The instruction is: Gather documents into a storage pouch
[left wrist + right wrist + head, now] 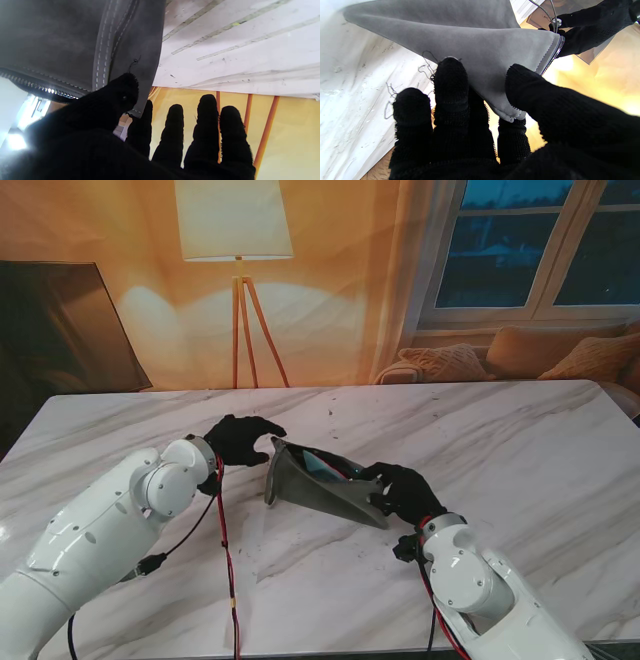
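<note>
A grey suede pouch [315, 488] with a zipper stands up off the marble table [520, 440], its mouth spread towards the far side. A teal sheet [322, 466] shows inside the mouth. My right hand [402, 490] is shut on the pouch's right end, thumb on one face of the pouch [480, 50] and fingers [450, 82] on the other. My left hand [240, 442] is at the left corner. There the pouch [75, 42] edge sits between thumb [120, 95] and index finger, the other fingers straight. The left hand [585, 32] meets the zipper end.
Red cables [224, 550] hang from my left arm down to the table's near edge. Beyond the far edge stand a floor lamp [238, 240], a dark screen [60, 330] and a sofa with cushions [540, 355].
</note>
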